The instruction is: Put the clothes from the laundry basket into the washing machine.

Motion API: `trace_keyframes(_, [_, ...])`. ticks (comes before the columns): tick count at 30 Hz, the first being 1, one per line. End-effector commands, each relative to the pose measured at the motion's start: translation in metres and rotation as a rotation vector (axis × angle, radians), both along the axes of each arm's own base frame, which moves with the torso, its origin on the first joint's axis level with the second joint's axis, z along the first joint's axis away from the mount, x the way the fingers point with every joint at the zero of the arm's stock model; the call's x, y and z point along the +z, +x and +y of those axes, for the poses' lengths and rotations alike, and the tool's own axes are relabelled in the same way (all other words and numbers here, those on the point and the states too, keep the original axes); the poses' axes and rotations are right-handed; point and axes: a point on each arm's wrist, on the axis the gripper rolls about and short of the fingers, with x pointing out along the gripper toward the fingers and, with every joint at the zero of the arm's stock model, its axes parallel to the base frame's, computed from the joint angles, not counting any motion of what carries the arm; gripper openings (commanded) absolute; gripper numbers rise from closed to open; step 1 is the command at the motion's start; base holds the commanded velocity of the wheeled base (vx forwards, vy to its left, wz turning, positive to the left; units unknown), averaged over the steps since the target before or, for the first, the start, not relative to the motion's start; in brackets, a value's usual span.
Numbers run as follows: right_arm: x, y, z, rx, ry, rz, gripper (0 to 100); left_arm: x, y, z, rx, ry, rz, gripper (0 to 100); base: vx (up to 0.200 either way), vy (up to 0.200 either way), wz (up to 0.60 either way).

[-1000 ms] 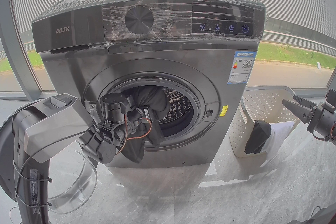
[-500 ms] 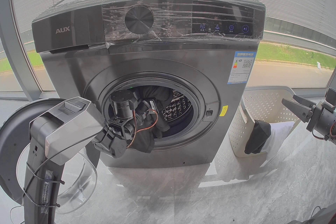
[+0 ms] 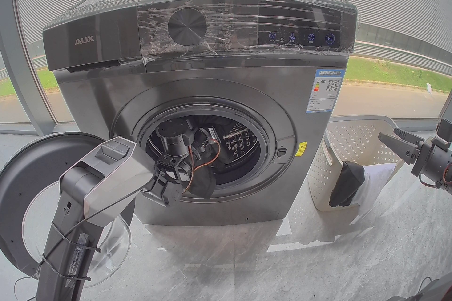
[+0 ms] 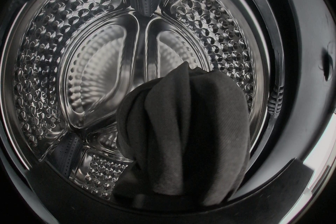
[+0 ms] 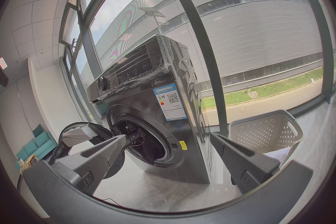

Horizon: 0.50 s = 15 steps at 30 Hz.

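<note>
The grey washing machine (image 3: 197,81) stands with its round door opening in front of me. My left gripper (image 3: 213,142) is inside the opening, shut on a dark garment (image 4: 189,130) that bunches over the fingers and hides them. Behind it lies the steel drum (image 4: 98,60). A tail of the garment (image 3: 202,182) hangs over the lower door rim. The white laundry basket (image 3: 362,132) stands to the right of the machine and holds a black cloth (image 3: 347,182) and a white cloth (image 3: 376,182). My right gripper (image 3: 400,142) hangs open beside the basket, nothing between its fingers (image 5: 115,151).
The machine's round door (image 3: 33,194) is swung open to the left, close to my left arm. Pale marble-look floor (image 3: 282,259) lies in front of the machine. Large windows stand behind it.
My left arm has pushed further into the door opening with the dark garment, so less cloth hangs outside the rim. The right arm has stayed still.
</note>
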Motion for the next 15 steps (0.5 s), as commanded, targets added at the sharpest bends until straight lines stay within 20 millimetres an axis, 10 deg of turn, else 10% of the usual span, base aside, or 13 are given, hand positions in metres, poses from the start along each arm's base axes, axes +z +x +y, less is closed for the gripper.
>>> trace_keyframes(1, [-0.002, 0.001, 0.0, -0.001, -0.002, 0.007, 100, -0.007, 0.009, -0.006, 0.004, -0.014, -0.025, 0, 0.0, 0.0, 0.0])
trace_keyframes(15, [-0.003, 0.002, 0.0, -0.002, -0.004, 0.012, 100, 0.011, 0.03, -0.014, 0.024, -0.087, -0.17, 0, 0.0, 0.0, 0.0])
